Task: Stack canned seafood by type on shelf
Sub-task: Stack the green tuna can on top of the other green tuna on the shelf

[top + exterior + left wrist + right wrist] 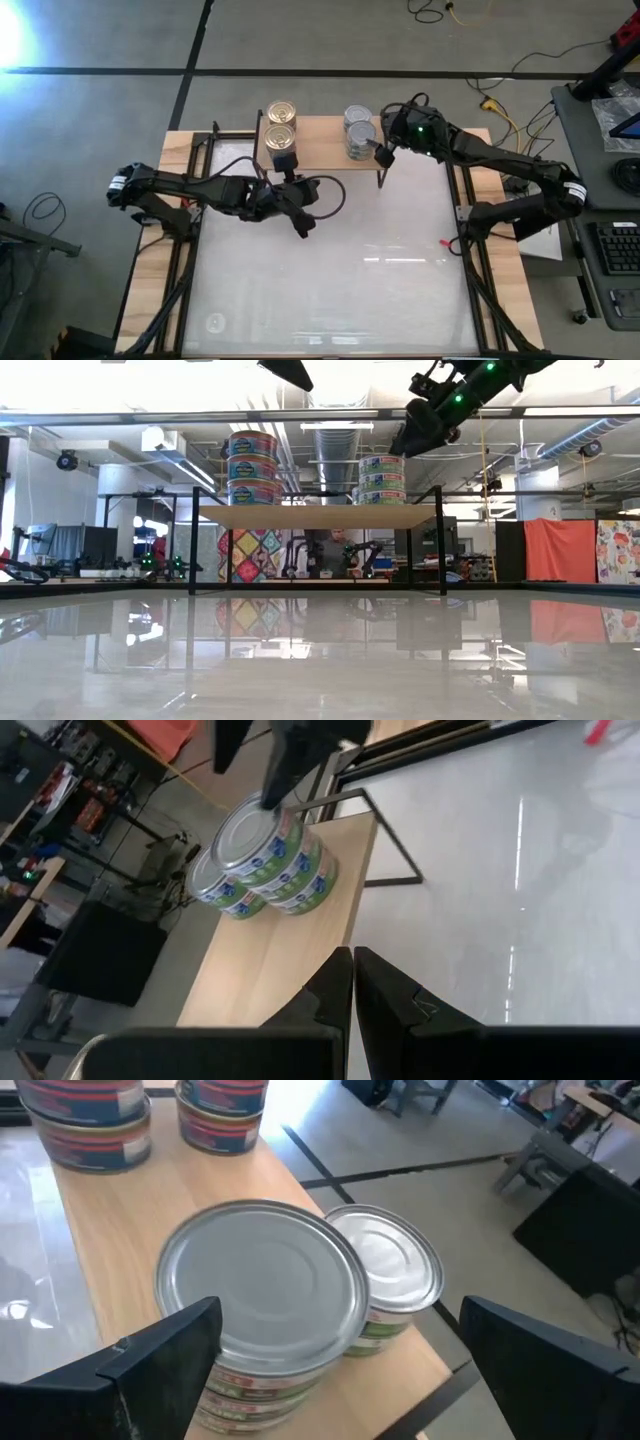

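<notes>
The white table (330, 260) fills the lower centre of the high view, the shelf (320, 150) at its upper edge. Gold-lidded tins (281, 123) stand upper left on the shelf, silver-lidded tins (359, 132) right. The right gripper (384, 153) hovers spread wide, empty, beside them. The left gripper (305, 227) sits clamped closed, empty, centre-left.

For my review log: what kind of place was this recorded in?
Most likely a robotics lab or workshop: exposed ceiling ducts, other small robot arms on a bench behind the shelf, and a desk keyboard with loose floor cables.
</notes>
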`<state>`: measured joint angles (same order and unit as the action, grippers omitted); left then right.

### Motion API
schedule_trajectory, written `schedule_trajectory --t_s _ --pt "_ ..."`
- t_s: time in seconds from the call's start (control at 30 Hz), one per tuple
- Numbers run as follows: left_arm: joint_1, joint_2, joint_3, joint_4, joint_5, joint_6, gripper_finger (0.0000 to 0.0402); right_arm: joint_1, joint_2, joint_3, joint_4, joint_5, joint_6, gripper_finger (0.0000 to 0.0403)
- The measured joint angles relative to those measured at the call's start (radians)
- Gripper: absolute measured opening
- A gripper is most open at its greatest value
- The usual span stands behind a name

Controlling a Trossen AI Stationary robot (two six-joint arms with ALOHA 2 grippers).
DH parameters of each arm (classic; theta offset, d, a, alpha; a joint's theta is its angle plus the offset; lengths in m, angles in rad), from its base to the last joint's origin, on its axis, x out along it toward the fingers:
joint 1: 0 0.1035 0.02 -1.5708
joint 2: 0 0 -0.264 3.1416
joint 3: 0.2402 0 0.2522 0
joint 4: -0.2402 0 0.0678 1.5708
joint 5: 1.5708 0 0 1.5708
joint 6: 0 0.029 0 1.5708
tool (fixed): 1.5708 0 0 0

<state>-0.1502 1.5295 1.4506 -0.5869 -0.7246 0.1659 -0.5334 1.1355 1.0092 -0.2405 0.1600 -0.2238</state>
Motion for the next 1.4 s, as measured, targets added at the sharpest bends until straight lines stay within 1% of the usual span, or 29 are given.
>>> schedule_trajectory --t_s 0.13,0.3,0.37,0.47,0.57,0.67,0.73,0.9,0.97,1.07,1.23,1.4 --pt "-0.017 -0.004 0.000 0.000 0.002 0.009 0.0000 0.020 0.002 0.000 0.005 0.010 0.025 0.0400" --pt "-0.023 -0.014 0.000 0.002 0.000 0.009 0.0000 0.047 0.002 0.000 0.006 0.098 0.019 0.0400" --pt "-0.024 -0.014 0.000 0.001 0.000 0.009 0.0000 0.049 0.000 0.010 -0.009 0.117 0.010 0.0400" --pt "-0.027 -0.014 0.000 -0.013 0.000 0.000 0.0000 0.049 -0.008 0.057 -0.067 0.121 -0.014 0.0400" --pt "-0.034 -0.015 -0.004 -0.023 0.000 -0.011 0.0000 0.049 -0.016 0.102 -0.173 0.122 -0.091 0.0400" --pt "-0.045 -0.016 -0.008 -0.029 0.000 -0.013 0.0000 0.049 -0.015 0.118 -0.275 0.122 -0.158 0.0400" --pt "-0.053 -0.016 -0.010 -0.030 -0.004 -0.013 0.0000 0.049 -0.015 0.119 -0.307 0.129 -0.175 0.0400" --pt "-0.080 -0.016 -0.013 -0.028 -0.085 -0.014 0.0000 0.049 0.001 0.077 -0.305 0.131 -0.216 0.0400" --pt "-0.088 -0.016 -0.013 -0.027 -0.098 -0.018 0.0000 0.049 0.022 0.068 -0.301 0.154 -0.229 0.0400" --pt "-0.097 -0.016 -0.013 -0.027 -0.103 -0.031 0.0000 0.050 0.059 0.067 -0.280 0.229 -0.255 0.0400" --pt "-0.110 -0.016 -0.013 -0.027 -0.105 -0.048 0.0000 0.050 0.120 0.067 -0.209 0.261 -0.292 0.0400" --pt "-0.116 -0.016 -0.013 -0.034 -0.105 -0.048 0.0000 0.049 0.155 0.066 -0.205 0.311 -0.301 0.0400"
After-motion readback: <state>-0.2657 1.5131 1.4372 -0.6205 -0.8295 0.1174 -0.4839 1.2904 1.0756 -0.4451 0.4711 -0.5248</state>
